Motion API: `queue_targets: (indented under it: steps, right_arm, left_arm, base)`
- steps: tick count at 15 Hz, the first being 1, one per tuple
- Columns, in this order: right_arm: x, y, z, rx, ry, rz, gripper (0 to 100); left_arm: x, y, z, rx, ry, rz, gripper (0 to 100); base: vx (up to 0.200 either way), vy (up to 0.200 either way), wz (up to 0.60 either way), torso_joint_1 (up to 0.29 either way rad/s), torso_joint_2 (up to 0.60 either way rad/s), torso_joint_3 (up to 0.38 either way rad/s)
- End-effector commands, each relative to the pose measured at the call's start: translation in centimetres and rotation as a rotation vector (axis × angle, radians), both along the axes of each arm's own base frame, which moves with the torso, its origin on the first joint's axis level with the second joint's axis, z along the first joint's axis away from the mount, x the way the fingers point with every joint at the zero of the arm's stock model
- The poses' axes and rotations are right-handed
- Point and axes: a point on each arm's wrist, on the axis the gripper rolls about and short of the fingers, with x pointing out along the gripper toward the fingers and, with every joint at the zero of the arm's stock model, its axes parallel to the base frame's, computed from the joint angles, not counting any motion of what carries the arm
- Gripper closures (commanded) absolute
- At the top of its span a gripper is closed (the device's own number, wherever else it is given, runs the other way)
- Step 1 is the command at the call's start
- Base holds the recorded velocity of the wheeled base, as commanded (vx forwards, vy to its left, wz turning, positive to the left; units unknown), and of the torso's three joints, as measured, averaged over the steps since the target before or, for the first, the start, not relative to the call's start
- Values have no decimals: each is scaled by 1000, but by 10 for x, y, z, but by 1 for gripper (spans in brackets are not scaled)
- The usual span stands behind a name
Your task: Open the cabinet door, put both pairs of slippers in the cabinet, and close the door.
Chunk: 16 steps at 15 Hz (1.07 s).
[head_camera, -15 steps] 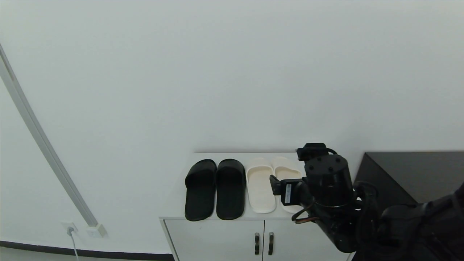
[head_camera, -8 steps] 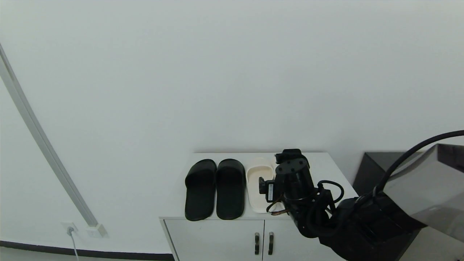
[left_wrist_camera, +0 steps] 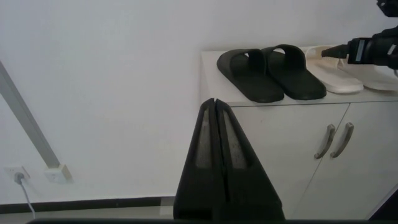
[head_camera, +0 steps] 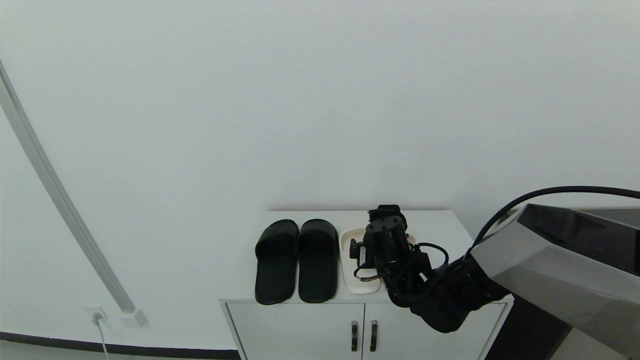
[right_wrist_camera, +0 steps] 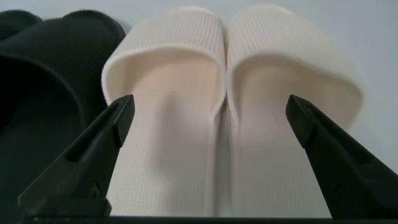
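R arm reaches in from lower right of the head view over the cabinet (head_camera: pixel 300 325) top, right gripper (right_wrist_camera: pixel 210 106) wide open, empty, one finger each side of the white slippers (right_wrist_camera: pixel 168 143). That pair lies centre-right on top, beside the black slippers (head_camera: pixel 276 260); doors shut. Left gripper (left_wrist_camera: pixel 215 106) is closed tight, empty, in front of the cabinet.

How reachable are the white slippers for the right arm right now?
Probably yes: the right gripper is open right at the white slippers on the cabinet top, nothing in between.

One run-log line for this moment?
right gripper open at white slippers | left gripper shut | cabinet doors shut | black slippers on top
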Motion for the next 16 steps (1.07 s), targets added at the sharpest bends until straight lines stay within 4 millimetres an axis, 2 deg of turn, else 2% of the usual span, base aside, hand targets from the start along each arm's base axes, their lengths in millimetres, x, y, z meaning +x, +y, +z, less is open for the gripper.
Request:
queue_targets:
  steps: [1,6,12,13,16]
  right_arm:
    - [14,3,-12,-12,1,-10,0]
    - [36,4,-18,-16,-18,-26,0]
    - [50,4,-21,-10,-19,-21,0]
    - [50,5,-21,-10,-19,-21,100]
    - [49,4,-21,-12,-16,-21,100]
  left_arm:
    - [0,0,0,0,1,0,100]
    - [0,0,0,0,2,0,100]
    - [0,0,0,0,1,0,100]
    - [0,0,0,0,1,0,100]
    - [0,0,0,0,2,0,100]
  base:
    - [0,0,0,0,0,0]
    - [0,0,0,0,0,0]
    - [0,0,0,0,0,0]
    - [0,0,0,0,0,0]
    - [0,0,0,0,0,0]
